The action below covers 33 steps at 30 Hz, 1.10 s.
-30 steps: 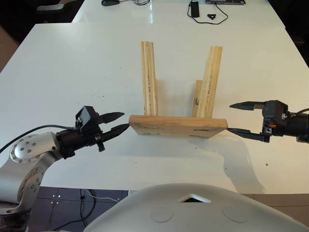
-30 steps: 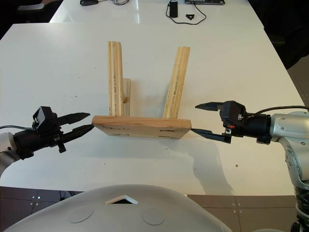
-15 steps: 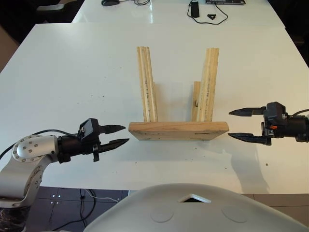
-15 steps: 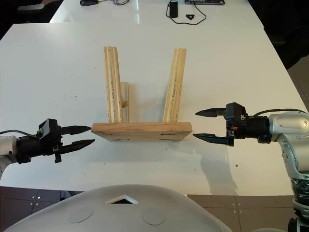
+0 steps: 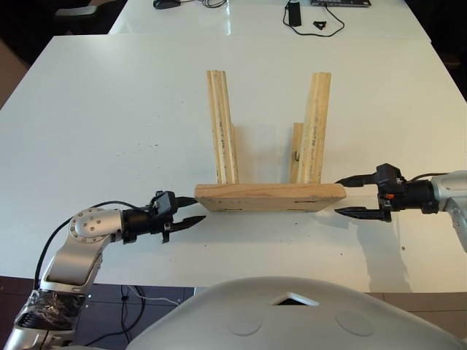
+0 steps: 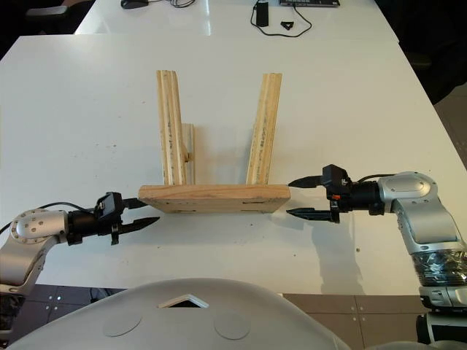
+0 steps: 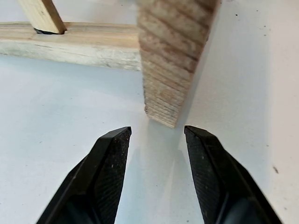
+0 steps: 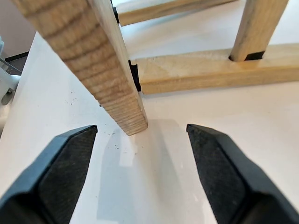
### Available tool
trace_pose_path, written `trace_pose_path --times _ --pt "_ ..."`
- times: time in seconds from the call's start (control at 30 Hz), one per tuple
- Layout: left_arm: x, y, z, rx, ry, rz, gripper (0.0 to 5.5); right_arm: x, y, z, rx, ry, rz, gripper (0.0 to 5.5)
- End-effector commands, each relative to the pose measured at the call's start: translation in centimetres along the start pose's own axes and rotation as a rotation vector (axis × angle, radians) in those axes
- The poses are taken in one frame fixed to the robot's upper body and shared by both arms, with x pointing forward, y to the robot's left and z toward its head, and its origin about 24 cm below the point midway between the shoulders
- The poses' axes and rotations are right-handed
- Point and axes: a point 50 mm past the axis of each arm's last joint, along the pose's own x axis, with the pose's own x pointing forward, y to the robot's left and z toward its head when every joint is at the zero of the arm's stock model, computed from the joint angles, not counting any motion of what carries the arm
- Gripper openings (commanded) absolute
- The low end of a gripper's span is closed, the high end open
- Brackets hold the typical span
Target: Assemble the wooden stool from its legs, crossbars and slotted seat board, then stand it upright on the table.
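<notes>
- Stool [image 5: 268, 197] lies sideways on the surface [image 5: 109, 109], legs [image 5: 222, 124] toward 12 o'clock.
- Left jaws released beside its 9 o'clock end; right jaws released at 3 o'clock.

Office or lab workspace: a large white table [image 5: 95, 117] stands in front of a second white table [image 5: 241, 20] carrying a computer mouse [image 5: 166, 4], a small black device [image 5: 293, 13] and cables [image 5: 341, 26].
</notes>
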Motion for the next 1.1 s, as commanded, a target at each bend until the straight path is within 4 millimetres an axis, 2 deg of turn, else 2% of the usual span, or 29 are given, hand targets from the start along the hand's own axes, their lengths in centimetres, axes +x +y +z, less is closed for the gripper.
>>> trace_pose_path --times 0.03,0.07,0.23,0.37,0.57,0.63,0.87,1.0,1.1 --pt "0.3 -0.3 -0.5 -0.001 0.016 -0.033 2.80 0.1 -0.4 -0.2 -0.012 0.004 0.010 3.54" --pt "0.6 -0.3 -0.3 0.008 0.000 -0.024 2.96 0.1 -0.4 -0.2 -0.010 -0.001 0.012 3.54" --pt "1.8 -0.4 0.5 0.013 -0.053 -0.075 2.96 0.9 -0.8 -0.6 -0.017 0.015 0.036 3.54" --pt "2.9 0.0 0.8 0.018 -0.088 -0.076 2.96 2.8 -1.2 -0.6 -0.039 0.023 0.088 3.54" --pt "3.5 0.0 0.4 0.029 -0.073 -0.126 2.96 4.6 -1.2 -0.4 -0.055 0.011 0.133 3.54" --pt "3.6 -0.3 0.1 0.025 -0.066 -0.144 2.63 4.8 -1.1 -0.4 -0.058 0.009 0.138 3.54" --pt "4.2 -0.2 -0.2 0.021 -0.076 -0.139 1.48 5.3 -1.0 -0.4 -0.052 -0.018 0.143 2.30" --pt "4.2 0.2 -0.1 0.016 -0.085 -0.120 1.42 5.3 -1.0 -0.5 -0.047 -0.021 0.143 1.73" --pt "4.2 0.1 0.3 0.009 -0.108 -0.118 1.42 5.1 -0.9 -0.5 -0.043 -0.029 0.143 1.68"
